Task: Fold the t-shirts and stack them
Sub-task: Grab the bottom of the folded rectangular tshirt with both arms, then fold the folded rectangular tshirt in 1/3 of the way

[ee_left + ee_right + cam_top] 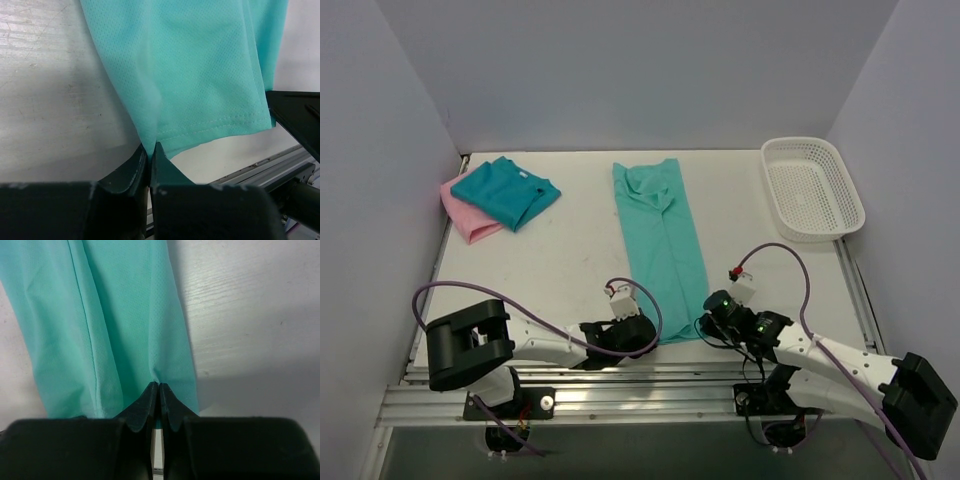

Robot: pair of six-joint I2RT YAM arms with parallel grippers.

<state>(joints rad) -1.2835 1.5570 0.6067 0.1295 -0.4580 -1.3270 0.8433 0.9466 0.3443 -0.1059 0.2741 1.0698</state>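
Table: white top [570, 270], grey walls on three sides, both arms reaching in from the near edge.
Sea-green t-shirt [660, 235]: folded into a long narrow strip, flat in mid-table, collar at the far end, hem towards the arms.
Left gripper [150, 150]: jaws pinched together on the hem's left corner.
Right gripper [159, 388]: jaws pressed tight on the hem, close to its right corner.
Teal-blue t-shirt [505, 190]: folded, far left corner, lying on the pink t-shirt [465, 215], which sticks out at the left.
Basket [813, 188]: white mesh, far right corner, well apart from the shirts.
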